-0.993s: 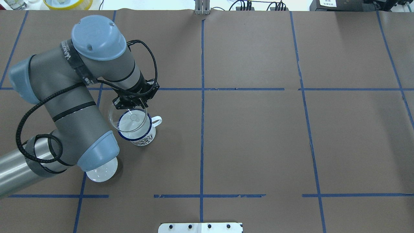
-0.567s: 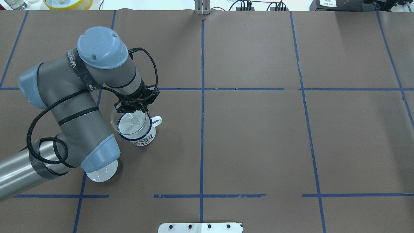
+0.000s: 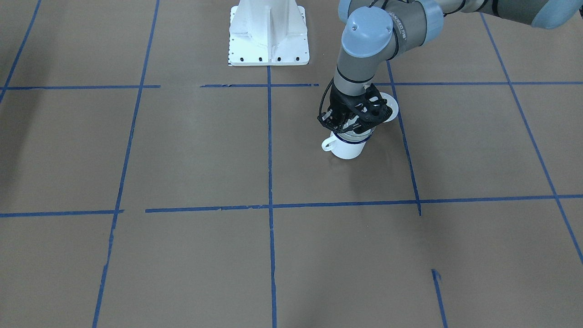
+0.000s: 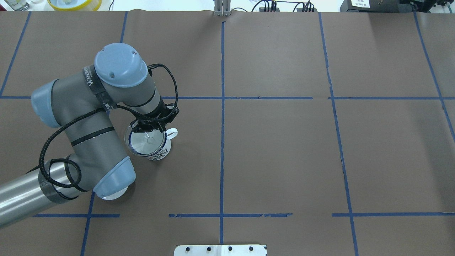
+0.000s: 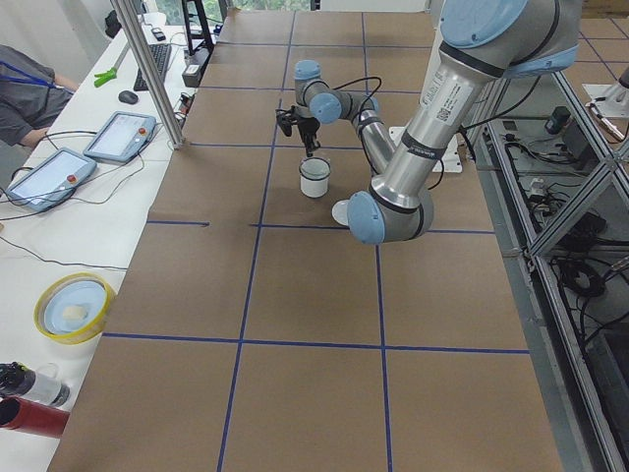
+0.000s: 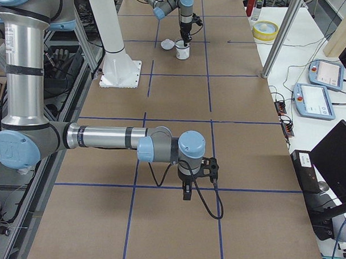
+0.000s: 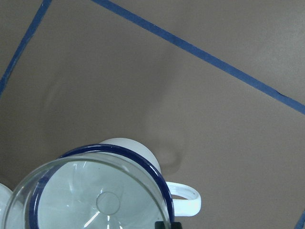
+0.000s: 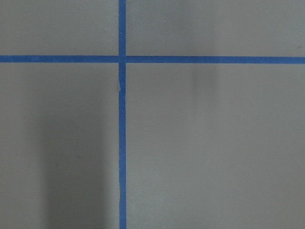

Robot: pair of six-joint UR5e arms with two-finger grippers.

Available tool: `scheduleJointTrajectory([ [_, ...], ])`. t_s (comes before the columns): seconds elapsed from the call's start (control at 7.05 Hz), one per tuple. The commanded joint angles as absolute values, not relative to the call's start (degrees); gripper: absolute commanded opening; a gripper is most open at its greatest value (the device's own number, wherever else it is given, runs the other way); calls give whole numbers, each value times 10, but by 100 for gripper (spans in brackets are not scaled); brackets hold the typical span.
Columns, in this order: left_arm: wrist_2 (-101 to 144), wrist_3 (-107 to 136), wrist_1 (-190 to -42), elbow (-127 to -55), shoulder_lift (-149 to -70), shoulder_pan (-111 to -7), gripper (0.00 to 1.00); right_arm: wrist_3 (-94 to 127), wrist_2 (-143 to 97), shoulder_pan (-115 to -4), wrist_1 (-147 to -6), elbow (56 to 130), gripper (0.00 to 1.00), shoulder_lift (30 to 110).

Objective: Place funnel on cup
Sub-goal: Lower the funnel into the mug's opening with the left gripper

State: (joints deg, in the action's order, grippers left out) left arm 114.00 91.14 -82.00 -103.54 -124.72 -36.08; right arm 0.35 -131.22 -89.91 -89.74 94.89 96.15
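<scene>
Front-facing view: the left end effector (image 3: 353, 122) hangs directly above the upright, blue-rimmed white enamel cup (image 3: 348, 150) on the brown paper-covered desk (image 3: 182, 150).

Overhead view: the small transparent wide-coned funnel (image 4: 145, 141) lies almost concentric over the cup. Its stem axis is vertical and points into the cup's mouth. The left end effector pinches the funnel's rim at the cup's far side, jaws narrow.

Left wrist view: the funnel sits slightly off-centre, away from the cup's handle. Whether the rims touch, I cannot tell.

Right side view: the right end effector (image 6: 187, 191) is well apart from the cup, and its grip is open and empty.
</scene>
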Motion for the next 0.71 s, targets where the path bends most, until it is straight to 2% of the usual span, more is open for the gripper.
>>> scheduleJointTrajectory([
  [0.0,1139,911,-820,-1035,-1246,-360,82,4,-1312,-899,-897,949,100,962],
  [0.14,1131,911,-818,-1036,-1247,-360,100,4,-1312,-899,-897,949,100,962],
  [0.43,1131,893,-817,-1063,-1236,-364,100,4,-1312,-899,-897,949,100,962],
  [0.57,1132,840,-815,-1110,-1218,-380,100,4,-1312,-899,-897,949,100,962],
])
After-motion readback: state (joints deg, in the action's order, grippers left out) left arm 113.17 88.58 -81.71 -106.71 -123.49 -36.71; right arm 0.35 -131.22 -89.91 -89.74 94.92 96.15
